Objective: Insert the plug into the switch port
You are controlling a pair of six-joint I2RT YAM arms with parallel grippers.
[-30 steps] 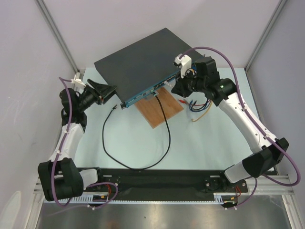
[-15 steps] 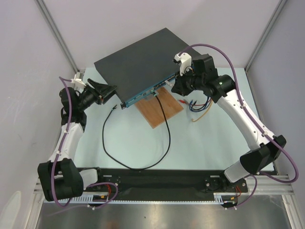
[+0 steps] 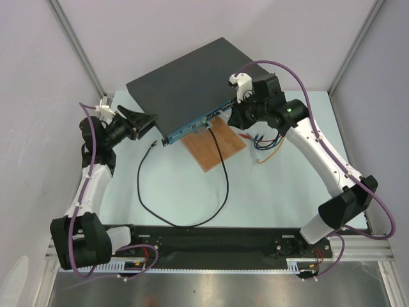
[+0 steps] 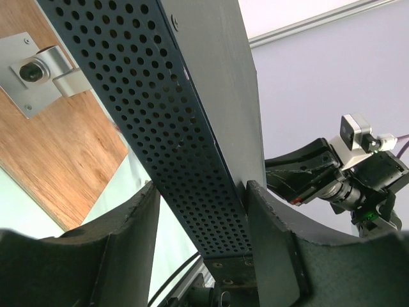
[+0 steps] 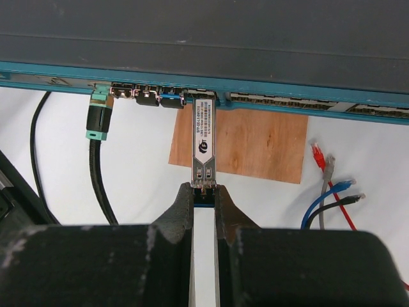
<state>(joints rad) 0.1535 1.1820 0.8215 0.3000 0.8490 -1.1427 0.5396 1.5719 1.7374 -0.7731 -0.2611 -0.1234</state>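
The switch [image 3: 182, 83] is a flat black box with a teal front face [image 5: 268, 96], held up above the back of the table. My right gripper [image 5: 204, 192] is shut on the rear end of a silver plug [image 5: 203, 144]; the plug's front end is at a port in the teal face. In the top view the right gripper [image 3: 235, 115] is at the switch's right front corner. My left gripper [image 4: 201, 246] straddles the switch's perforated side wall [image 4: 172, 134] at its left corner [image 3: 148, 123]; both fingers touch the switch, gripping it between them.
A black cable [image 3: 220, 173] with a teal connector [image 5: 99, 118] is plugged into the switch left of the plug and loops over the table. A brown wooden board [image 3: 214, 144] lies under the switch front. Loose coloured wires [image 3: 263, 142] lie to the right.
My right gripper has moved left and toward the switch face with the plug. The left arm and the switch have not moved.
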